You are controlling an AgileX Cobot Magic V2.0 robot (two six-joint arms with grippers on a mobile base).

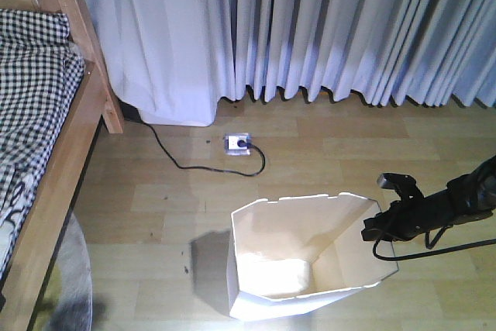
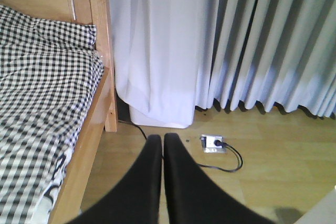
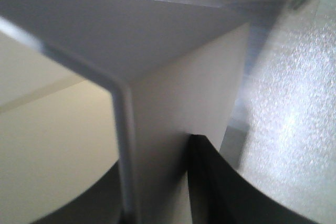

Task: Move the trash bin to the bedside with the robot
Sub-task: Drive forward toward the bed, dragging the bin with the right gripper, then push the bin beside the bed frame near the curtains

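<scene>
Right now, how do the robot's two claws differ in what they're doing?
The left gripper is closed on nothing; the right gripper is clamped on the trash bin wall. The left gripper's fingers meet each other; the right gripper's sit one inside that wall and one outside. Both are black and two-fingered.

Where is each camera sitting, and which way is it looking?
Front camera: high on the robot, looking down at the white plastic angular-rimmed trash bin, the light wooden bed with checked bedding, and the thin black right arm.
Left wrist camera: behind the shut black left fingers, facing bed and pale pleated curtains.
Right wrist camera: pressed close to the bin's wall, black right fingers either side.
Front and left wrist share bed, curtains, silver floor socket.
</scene>
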